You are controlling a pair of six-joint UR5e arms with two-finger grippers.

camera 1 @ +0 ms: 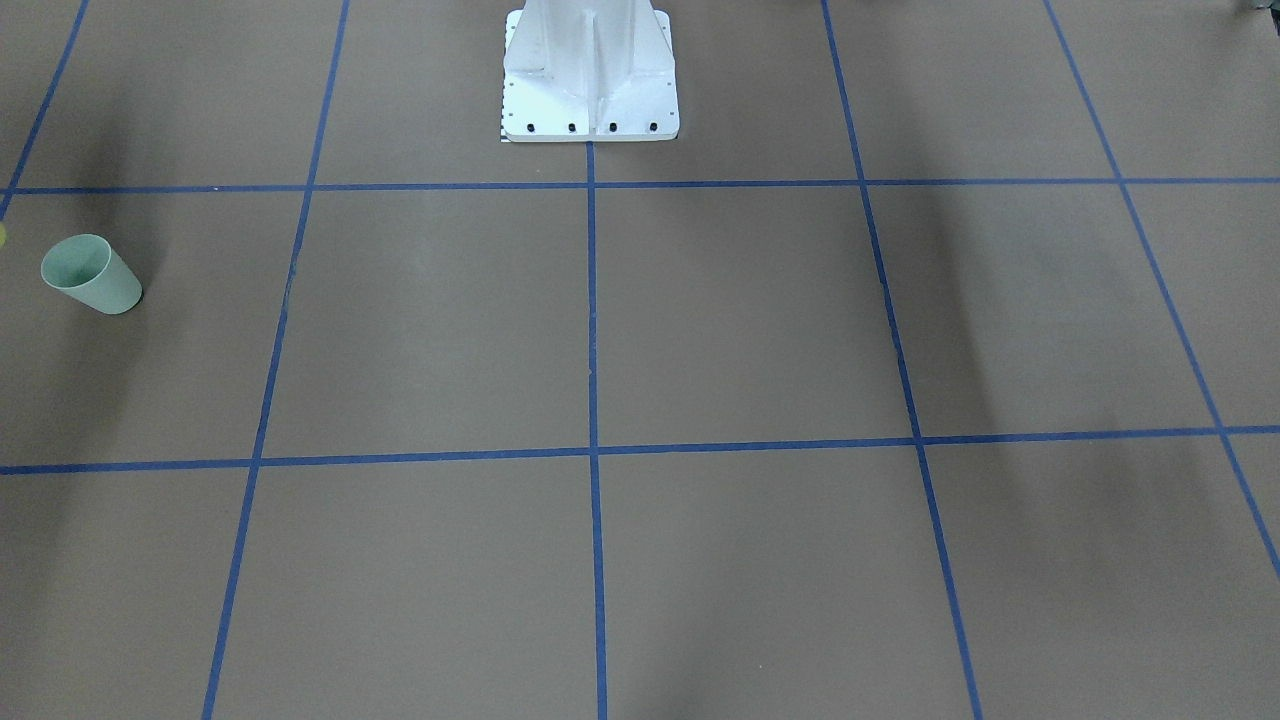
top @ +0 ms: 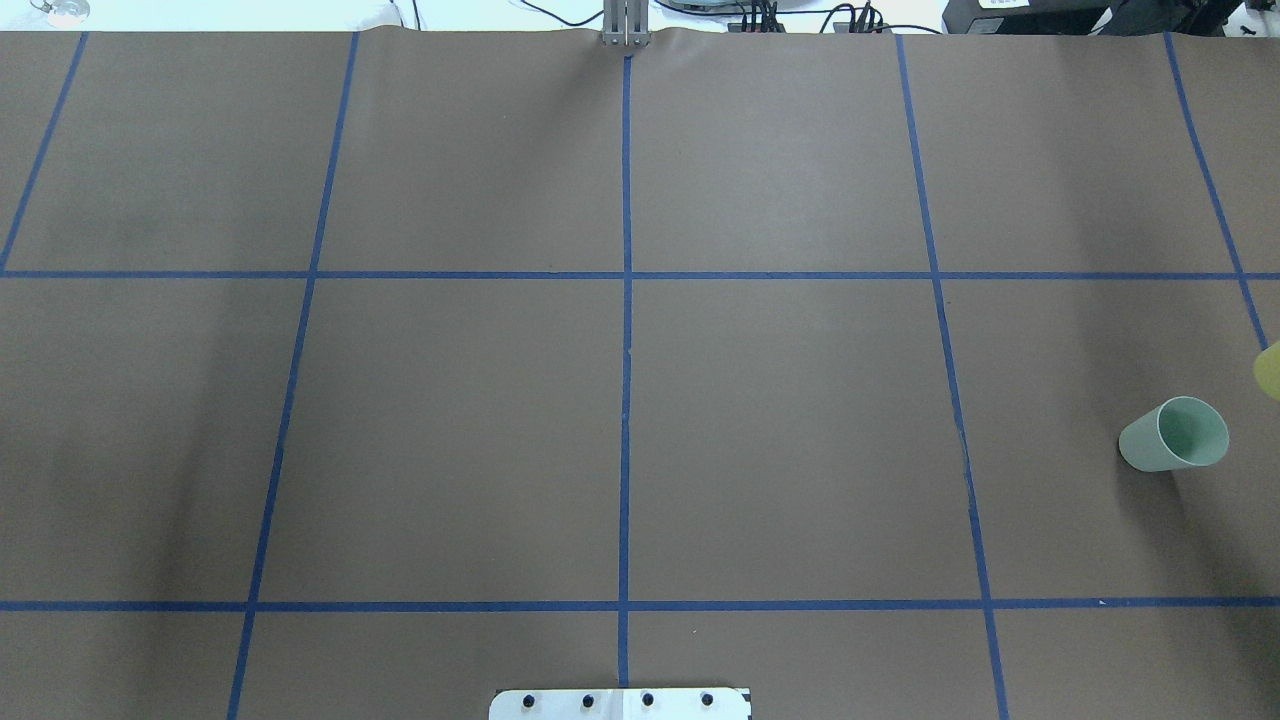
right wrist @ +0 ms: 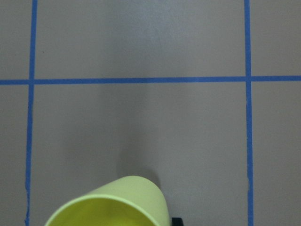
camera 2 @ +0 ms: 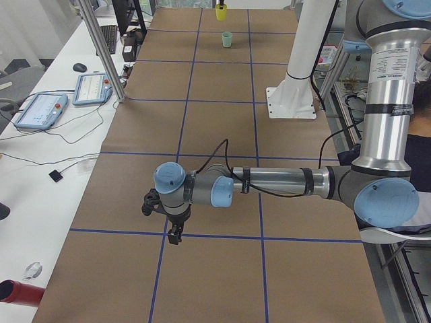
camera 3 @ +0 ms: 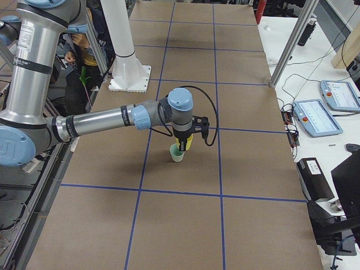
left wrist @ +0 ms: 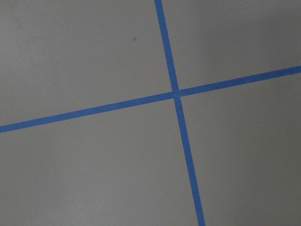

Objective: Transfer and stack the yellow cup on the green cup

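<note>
The green cup [top: 1175, 435] stands upright, mouth up, at the table's far right; it also shows in the front view [camera 1: 90, 273] and in the right side view [camera 3: 178, 152]. The yellow cup [camera 3: 186, 142] hangs in my right gripper [camera 3: 184, 139], close beside the green cup and a little above the table. In the right wrist view the yellow cup [right wrist: 117, 202] fills the bottom edge. Only a sliver of it [top: 1268, 370] shows at the overhead view's right edge. My left gripper [camera 2: 174, 232] hovers low over the table far from both cups; I cannot tell whether it is open.
A white post stands at the middle of the table's near side. Blue tape lines [top: 626, 300] divide the brown table into squares. Aluminium posts [camera 3: 292, 42], teach pendants [camera 3: 314, 115] and cables sit beyond the far table edge.
</note>
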